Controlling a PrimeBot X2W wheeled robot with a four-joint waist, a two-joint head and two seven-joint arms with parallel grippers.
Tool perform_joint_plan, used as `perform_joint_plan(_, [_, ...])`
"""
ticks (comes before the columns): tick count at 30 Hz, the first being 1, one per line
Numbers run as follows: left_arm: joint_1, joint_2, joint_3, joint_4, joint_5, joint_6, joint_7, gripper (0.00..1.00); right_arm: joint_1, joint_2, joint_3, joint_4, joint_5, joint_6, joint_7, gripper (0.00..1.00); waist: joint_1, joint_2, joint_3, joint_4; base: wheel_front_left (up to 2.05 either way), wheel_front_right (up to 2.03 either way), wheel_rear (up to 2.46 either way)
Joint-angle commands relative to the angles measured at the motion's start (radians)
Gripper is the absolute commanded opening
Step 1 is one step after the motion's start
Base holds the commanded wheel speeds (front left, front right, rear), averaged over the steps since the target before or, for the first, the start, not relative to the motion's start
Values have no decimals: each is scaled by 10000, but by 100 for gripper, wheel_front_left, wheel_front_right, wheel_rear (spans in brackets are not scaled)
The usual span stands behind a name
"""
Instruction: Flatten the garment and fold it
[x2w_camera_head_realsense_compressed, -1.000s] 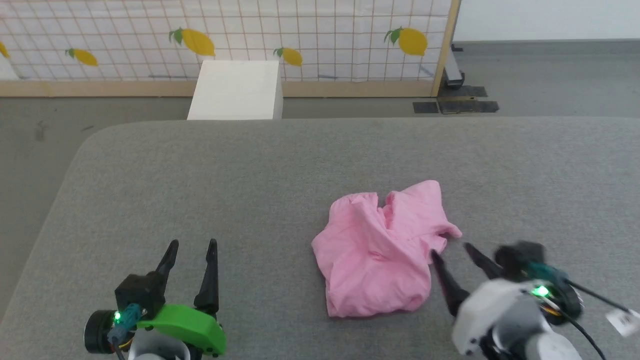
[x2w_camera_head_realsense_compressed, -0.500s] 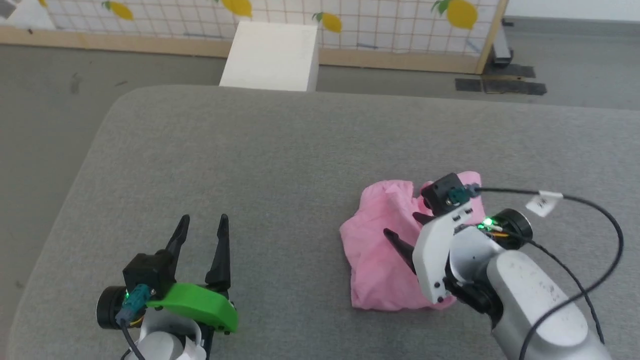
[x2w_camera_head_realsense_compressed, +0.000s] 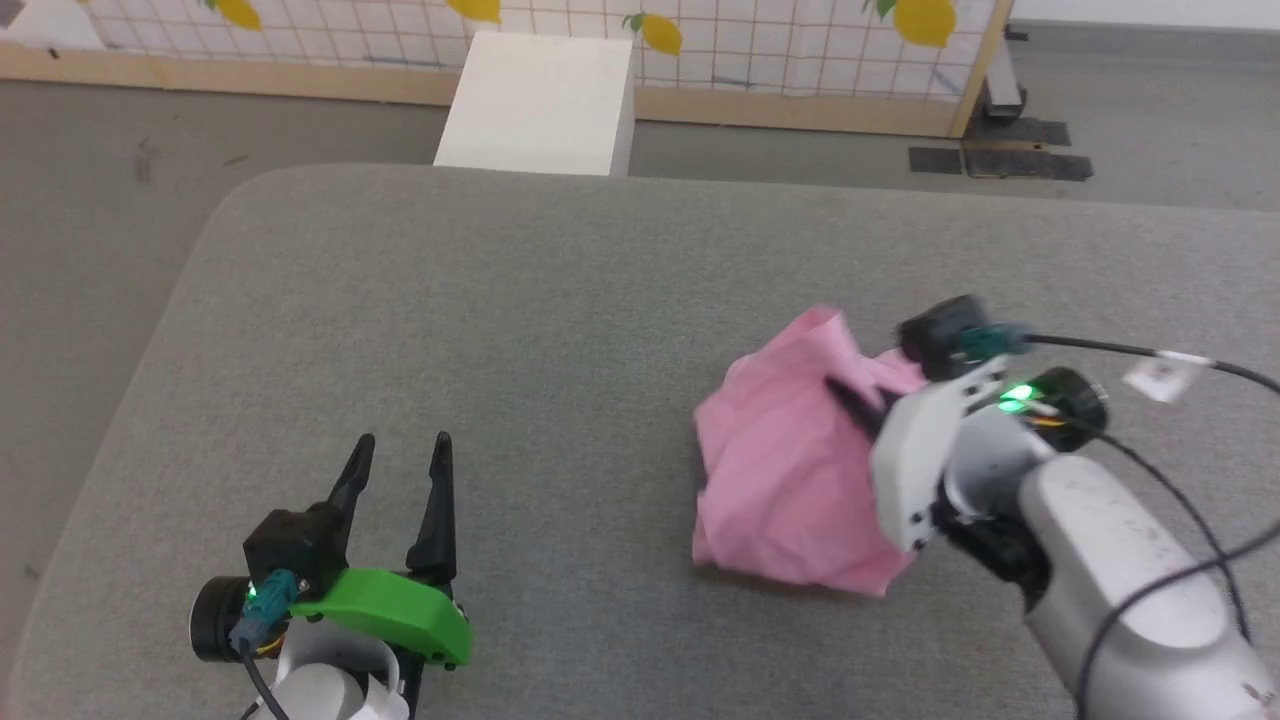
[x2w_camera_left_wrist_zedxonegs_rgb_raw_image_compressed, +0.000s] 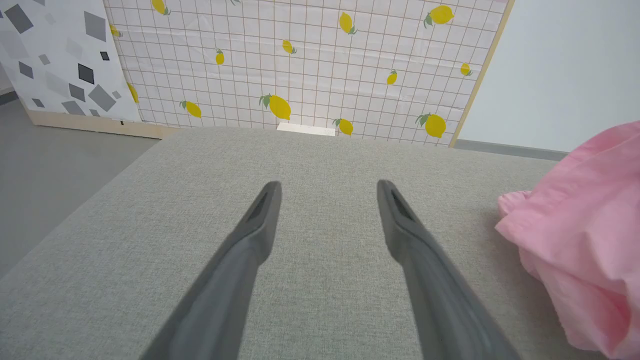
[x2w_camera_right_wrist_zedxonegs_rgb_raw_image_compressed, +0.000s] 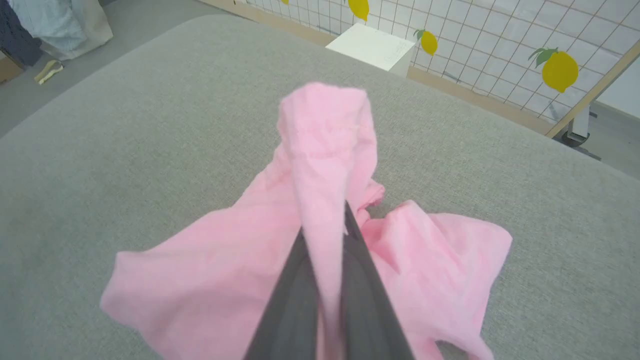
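moved: right gripper (x2w_camera_head_realsense_compressed: 838, 388) came over the garment (x2w_camera_head_realsense_compressed: 790, 480), closed, raised a fold | right: pinching that pink fold | left gripper (x2w_camera_head_realsense_compressed: 400, 455): spread, idle | garment: bunched on grey pad (x2w_camera_head_realsense_compressed: 500, 300), right of centre | risk: thin fold slips out, or cloth lifts still crumpled | containers: white block (x2w_camera_head_realsense_compressed: 540, 100) behind, contents cannot tell

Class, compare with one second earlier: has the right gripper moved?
Yes. The right gripper has moved left and forward, toward the white box, from beside the garment to over it, pinching a fold.
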Motion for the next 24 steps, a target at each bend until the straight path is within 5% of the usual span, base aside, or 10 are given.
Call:
perform_joint_plan(1, [-44,20,37,-9,68,34,-41,100,310,-62,-360,-228,-87,-15,-251,0,0,69,-152,-180,0,0,0])
perform_joint_plan(7, [184,89,34,-58,11,94,-4,100,2389,166,-2750,-1212,-230,-15,-605,0,0,69,-418,-500,0,0,0])
perform_joint_plan(19, [595,254,-4,-204,-92,220,186,100,6642,1821,-7192,-2292,-1361,-15,-109,0,0,69,-660,-885,0,0,0])
perform_joint_plan(20, [625,266,-6,-217,-99,237,202,100,6808,1870,-7436,-2304,-1433,-15,-89,7,0,69,-671,-905,0,0,0])
perform_joint_plan(22, [677,283,-14,-234,-114,263,235,100,7001,1910,-7613,-2321,-1500,-15,-75,62,0,69,-707,-934,0,0,0])
perform_joint_plan(23, [703,291,-17,-239,-119,277,246,100,7030,1916,-7648,-2354,-1442,-15,-185,100,0,69,-729,-949,0,0,0])
perform_joint_plan(24, [739,299,-22,-242,-126,295,261,100,7041,1920,-7659,-2386,-1329,-15,-356,100,0,69,-765,-966,0,0,0])
